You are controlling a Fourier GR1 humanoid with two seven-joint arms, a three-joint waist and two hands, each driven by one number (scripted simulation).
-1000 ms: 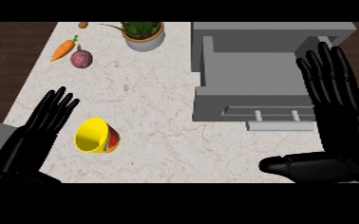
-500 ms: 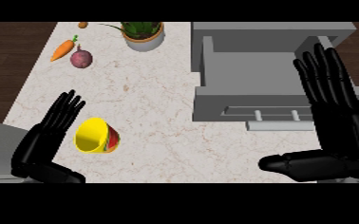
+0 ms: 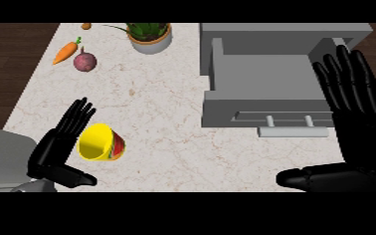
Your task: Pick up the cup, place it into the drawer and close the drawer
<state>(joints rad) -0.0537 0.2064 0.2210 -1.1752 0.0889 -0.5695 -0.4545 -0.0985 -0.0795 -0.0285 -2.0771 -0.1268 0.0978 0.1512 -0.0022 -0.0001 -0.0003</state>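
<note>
Left hand [image 3: 58, 142], fingers straight and holding nothing, flanks the glossy yellow cup [image 3: 101, 143] standing on marbled counter [image 3: 161, 109].

Kitchen. Pale marble-patterned bench [image 3: 169, 114]; open grey drawer unit with bar handle [image 3: 260, 87]; orange carrot [image 3: 66, 53]; dark red round beet-like vegetable [image 3: 85, 61]; white-potted green plant [image 3: 149, 36]; dark wood floor [image 3: 22, 55].

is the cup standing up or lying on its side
Standing up: the yellow cup stands on the counter with its open mouth facing up, the left hand beside it.
</note>
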